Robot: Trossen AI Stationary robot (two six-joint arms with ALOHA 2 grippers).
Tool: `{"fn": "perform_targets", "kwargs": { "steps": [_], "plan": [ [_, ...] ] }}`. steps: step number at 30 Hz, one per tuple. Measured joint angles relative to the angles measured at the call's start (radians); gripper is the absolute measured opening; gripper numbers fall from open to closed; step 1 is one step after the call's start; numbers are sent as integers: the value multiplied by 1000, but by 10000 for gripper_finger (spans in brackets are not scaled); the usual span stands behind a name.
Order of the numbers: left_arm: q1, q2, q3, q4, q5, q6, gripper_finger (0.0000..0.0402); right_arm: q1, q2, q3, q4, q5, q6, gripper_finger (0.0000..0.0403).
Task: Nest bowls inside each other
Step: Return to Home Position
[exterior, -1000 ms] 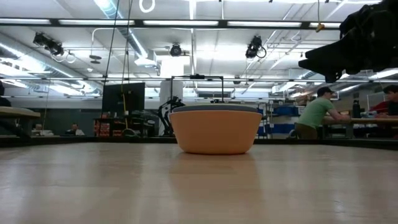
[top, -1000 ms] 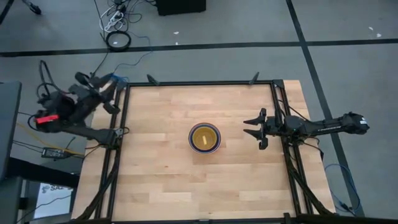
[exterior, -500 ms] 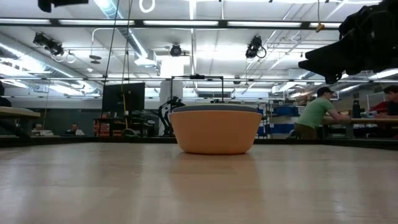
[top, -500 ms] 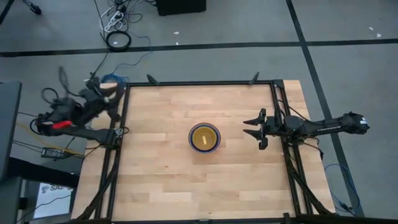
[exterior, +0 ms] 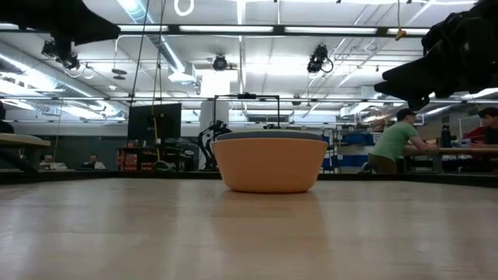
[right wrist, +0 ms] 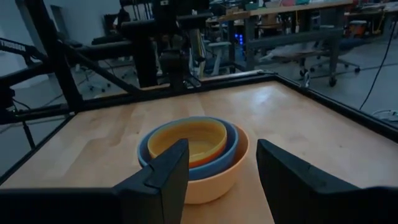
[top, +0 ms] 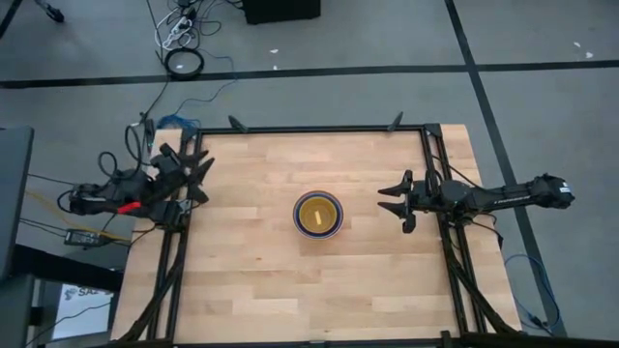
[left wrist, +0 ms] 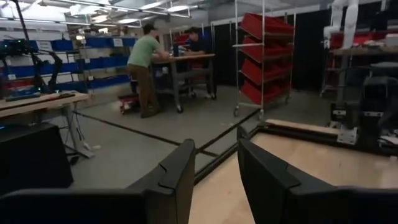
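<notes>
The bowls [top: 318,214] stand nested in one stack at the table's middle: an orange outer bowl [right wrist: 231,167], a blue one [right wrist: 219,163], a red-orange one and a yellow one [right wrist: 189,138] inside. The orange bowl's base rests on the wood [exterior: 269,187]. My right gripper [top: 382,198] hangs open to the right of the stack, pointing level at it, its fingers short of the rim [right wrist: 221,177]. My left gripper [top: 198,176] is open over the table's left edge, with nothing between its fingers [left wrist: 217,171].
A black metal frame [top: 309,130] borders the wooden table [top: 251,280] on its far, left and right sides. Bare wood lies all round the stack. People sit at benches [exterior: 397,140] in the room beyond the table.
My left arm has sunk and swung from outside the table's far-left corner toward the near edge and in over the left frame rail, its wrist rolling as it came down. Its fingers have stayed apart. The stack has not moved.
</notes>
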Motion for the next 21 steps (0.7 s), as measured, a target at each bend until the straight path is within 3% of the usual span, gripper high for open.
{"fn": "perform_targets", "kwargs": {
  "steps": [7,13,21],
  "plan": [
    [-2,-52,-62,25,89,-13,131,0,0,0,-1,20,-18,178],
    [-2,-54,-127,27,88,-124,131,0,0,0,-2,22,-23,178],
    [-2,-55,-320,269,88,-78,131,0,0,0,-2,22,-21,177]
  ]
}}
